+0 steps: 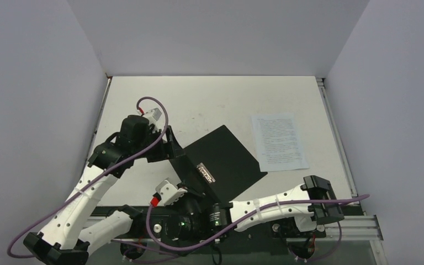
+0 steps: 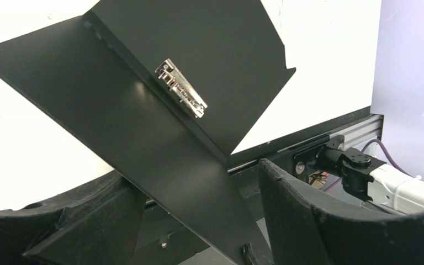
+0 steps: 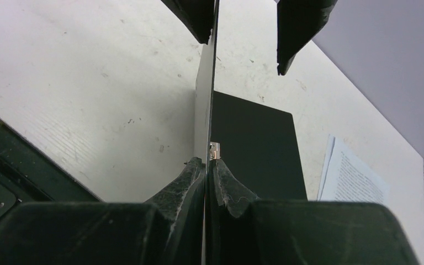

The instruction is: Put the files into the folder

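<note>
White table (image 1: pixel 210 99) between grey walls carries the folder (image 1: pixel 226 160) at mid-frame, one black cover lying flat. The right gripper (image 3: pixel 207 165) is pinched tight on the other cover, apparently to stand it upright and keep the inside exposed. The left gripper (image 1: pixel 168 146) straddles that raised cover with a gap on either side. The spine and its metal clip (image 2: pixel 181 88) run from upper left to lower right, opening toward the files (image 1: pixel 279 141), which lie flat at right, long axis nearly up-frame.
</note>
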You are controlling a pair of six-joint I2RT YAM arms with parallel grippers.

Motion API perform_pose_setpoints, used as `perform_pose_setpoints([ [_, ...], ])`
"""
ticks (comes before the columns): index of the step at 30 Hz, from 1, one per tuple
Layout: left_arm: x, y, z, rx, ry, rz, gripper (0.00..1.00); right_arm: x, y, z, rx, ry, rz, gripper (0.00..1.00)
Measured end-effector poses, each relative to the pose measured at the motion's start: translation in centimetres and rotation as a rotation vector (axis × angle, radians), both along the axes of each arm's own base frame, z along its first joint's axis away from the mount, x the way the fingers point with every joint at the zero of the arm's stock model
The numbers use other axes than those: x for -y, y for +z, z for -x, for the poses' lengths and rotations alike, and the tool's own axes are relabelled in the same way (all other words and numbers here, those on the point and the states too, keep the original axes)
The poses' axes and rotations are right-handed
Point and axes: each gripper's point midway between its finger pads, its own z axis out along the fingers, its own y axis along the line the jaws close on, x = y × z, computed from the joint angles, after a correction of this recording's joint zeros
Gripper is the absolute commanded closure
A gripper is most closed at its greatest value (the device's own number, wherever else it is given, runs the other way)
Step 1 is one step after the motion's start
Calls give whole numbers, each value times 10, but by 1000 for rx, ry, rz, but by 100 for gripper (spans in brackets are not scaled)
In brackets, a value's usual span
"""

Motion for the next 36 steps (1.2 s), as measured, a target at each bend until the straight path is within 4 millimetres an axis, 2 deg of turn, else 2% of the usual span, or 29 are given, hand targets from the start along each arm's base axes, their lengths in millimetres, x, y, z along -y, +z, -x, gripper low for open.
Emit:
perform_pose_setpoints([
  [10,-17,-9,6,13,43,-50,78,-9,-2,-3,50,-32,39,95],
  [14,-24,-18,7,2,66,-76,99,-15,-6,-3,66,-27,57,95],
  [17,-28,-22,6,-1,93,-85,100,-25,-13,-2,73,-11,69,93],
  [20,-31,-24,4,0,110,-91,100,-29,-15,-2,86,-1,85,75],
  [22,-34,-26,3,1,125,-101,100,-34,-11,-1,87,11,69,58],
  [24,-37,-29,2,-5,136,-111,100,-39,-4,0,89,18,47,46],
  [28,-45,-33,-2,1,152,-144,100,-44,6,0,95,31,18,34],
  [31,-51,-36,-6,5,159,-170,100,-42,16,1,90,41,-7,22],
  [36,-60,-43,-18,-2,168,-216,100,-16,44,-2,66,40,-99,13],
])
